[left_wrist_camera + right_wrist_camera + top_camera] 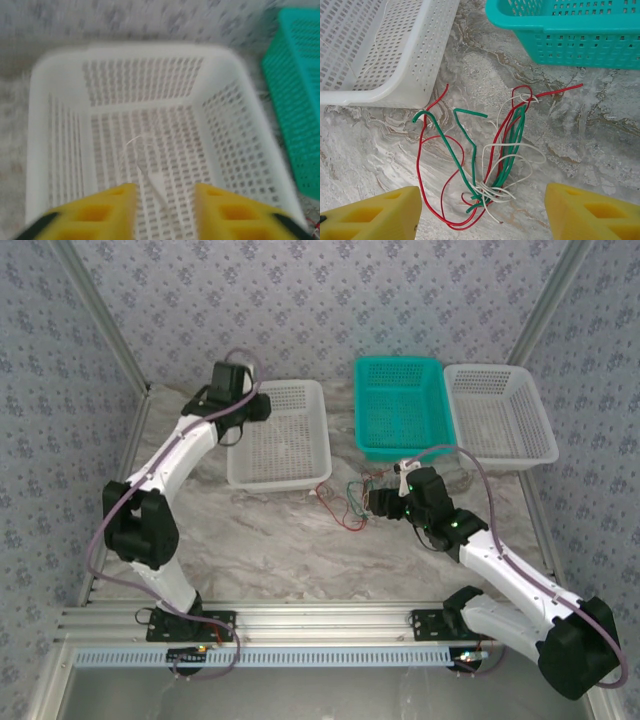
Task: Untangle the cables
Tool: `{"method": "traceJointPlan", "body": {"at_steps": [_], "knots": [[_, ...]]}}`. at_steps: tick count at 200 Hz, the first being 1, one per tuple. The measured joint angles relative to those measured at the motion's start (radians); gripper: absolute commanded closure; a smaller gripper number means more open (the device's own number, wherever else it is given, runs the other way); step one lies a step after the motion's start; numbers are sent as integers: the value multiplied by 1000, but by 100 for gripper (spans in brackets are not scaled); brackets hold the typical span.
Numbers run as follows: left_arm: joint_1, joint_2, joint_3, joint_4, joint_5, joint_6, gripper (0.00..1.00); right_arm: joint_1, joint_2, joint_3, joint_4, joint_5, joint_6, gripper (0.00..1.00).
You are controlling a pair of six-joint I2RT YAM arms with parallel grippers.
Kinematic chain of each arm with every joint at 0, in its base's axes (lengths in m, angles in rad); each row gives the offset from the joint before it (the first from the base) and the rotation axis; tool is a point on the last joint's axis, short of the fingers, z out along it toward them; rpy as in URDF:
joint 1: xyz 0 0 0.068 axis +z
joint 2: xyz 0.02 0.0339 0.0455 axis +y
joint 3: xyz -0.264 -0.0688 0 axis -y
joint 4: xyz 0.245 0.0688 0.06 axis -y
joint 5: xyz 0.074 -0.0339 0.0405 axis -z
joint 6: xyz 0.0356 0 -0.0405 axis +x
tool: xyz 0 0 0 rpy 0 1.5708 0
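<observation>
Right wrist: cables [512,135] tangled on tabletop [600,150].
Right pincer [482,202] wide above them; left pincer [165,200] partly open over white basket [225,125].

Robot lab cell: aluminium frame [320,621], patterned backdrop walls [330,300], marble-look tabletop [270,545]

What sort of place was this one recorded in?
Probably a purpose-built robot test cell: patterned walls on an aluminium frame, and a marble-look table holding a teal basket and tangled cables.

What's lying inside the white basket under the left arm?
A thin pale cable lies loose on the white basket's mesh floor. The near strip of that floor is covered by the left claw and its yellow fingers, so anything there is hidden.
</observation>
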Motion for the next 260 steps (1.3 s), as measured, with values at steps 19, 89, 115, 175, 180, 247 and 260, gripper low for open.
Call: {"method": "traceJointPlan", "body": {"at_steps": [19, 89, 115, 175, 180, 247, 260], "knots": [[0, -54, -124, 32, -5, -14, 30, 0, 1, 3, -1, 0, 2, 31], [-105, -418, -253, 98, 41, -22, 21, -11, 65, 49, -49, 19, 37, 26], [-322, -579, -305, 165, 87, 5, 21, -45, 187, 78, -61, 6, 124, 27], [-542, -674, -560, 235, 76, 24, 20, -93, 468, 135, -42, -92, 377, 32], [-545, -671, -571, 232, 72, 25, 20, -87, 492, 145, -33, -97, 389, 32], [-556, -648, -580, 235, 50, 32, 20, 80, 592, 185, 12, -44, 499, 35], [-557, -639, -580, 239, 50, 32, 20, 102, 618, 185, 21, -16, 501, 48]]}}
